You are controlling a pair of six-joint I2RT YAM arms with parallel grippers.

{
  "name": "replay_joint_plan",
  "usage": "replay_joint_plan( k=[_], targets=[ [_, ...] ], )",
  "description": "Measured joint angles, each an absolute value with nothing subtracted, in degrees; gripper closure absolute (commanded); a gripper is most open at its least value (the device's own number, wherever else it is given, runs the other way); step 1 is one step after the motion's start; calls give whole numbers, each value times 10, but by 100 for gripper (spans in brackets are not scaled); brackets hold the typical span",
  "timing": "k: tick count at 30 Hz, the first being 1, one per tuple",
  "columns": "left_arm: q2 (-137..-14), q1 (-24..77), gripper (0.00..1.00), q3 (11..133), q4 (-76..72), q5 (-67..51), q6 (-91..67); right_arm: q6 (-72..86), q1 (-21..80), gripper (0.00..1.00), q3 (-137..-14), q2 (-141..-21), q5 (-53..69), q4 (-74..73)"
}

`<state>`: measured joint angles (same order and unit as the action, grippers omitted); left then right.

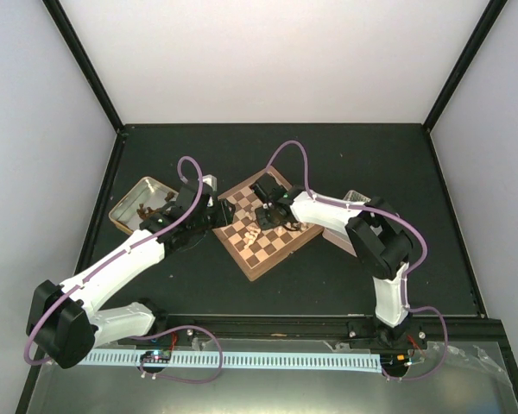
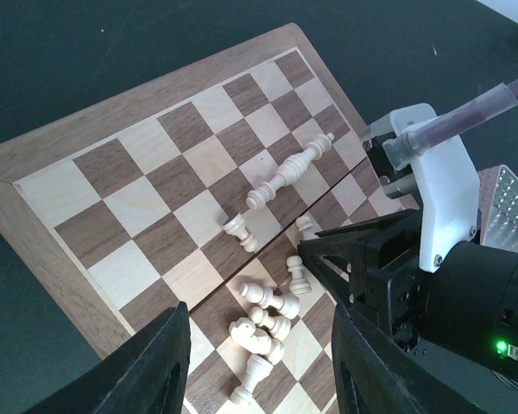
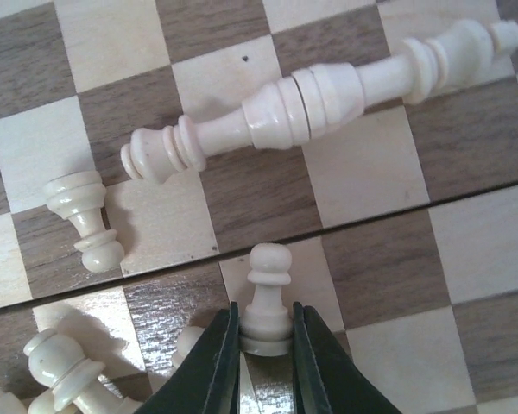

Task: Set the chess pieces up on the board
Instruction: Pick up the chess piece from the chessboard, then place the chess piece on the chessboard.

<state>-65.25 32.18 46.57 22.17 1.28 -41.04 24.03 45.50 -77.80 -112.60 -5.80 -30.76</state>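
The board lies in the table's middle, turned at an angle. Several cream chess pieces lie toppled on it. In the left wrist view, two long pieces lie end to end, one pawn lies alone, and a heap lies between my left fingers. My left gripper is open above that heap and holds nothing. My right gripper is shut on the base of a toppled pawn on a pale square beside the board's fold seam. That pawn shows partly in the left wrist view.
An open metal tin with dark pieces stands left of the board. A second tin lies to the right, mostly under my right arm. My two grippers are close together over the board. Dark mat surrounds the board.
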Motion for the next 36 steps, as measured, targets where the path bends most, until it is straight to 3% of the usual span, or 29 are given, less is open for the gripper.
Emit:
replay_joint_plan(
  k=[6,11,16,20,23,28,32,36],
  targets=[
    [-651,319,48,462,217,12,-411,205,455,92,-732,-1103,-58,-241],
    [-637,309,41,438,192,-18,-412,151,454,92,-648,-1010,-22,-159],
    [-616,286,34,425,150,-106,-407,100,452,92,-581,-900,79,-52],
    [-605,276,34,430,121,-201,-395,74,452,92,-536,-844,168,13],
    [-605,274,41,439,119,-257,-388,63,452,92,-513,-823,218,43],
    [-605,271,63,449,119,-328,-378,51,452,92,-490,-795,272,67],
    [-611,270,74,449,119,-362,-377,47,452,92,-489,-783,291,78],
    [-613,270,94,449,119,-379,-373,48,452,90,-486,-780,298,77]
  ],
)
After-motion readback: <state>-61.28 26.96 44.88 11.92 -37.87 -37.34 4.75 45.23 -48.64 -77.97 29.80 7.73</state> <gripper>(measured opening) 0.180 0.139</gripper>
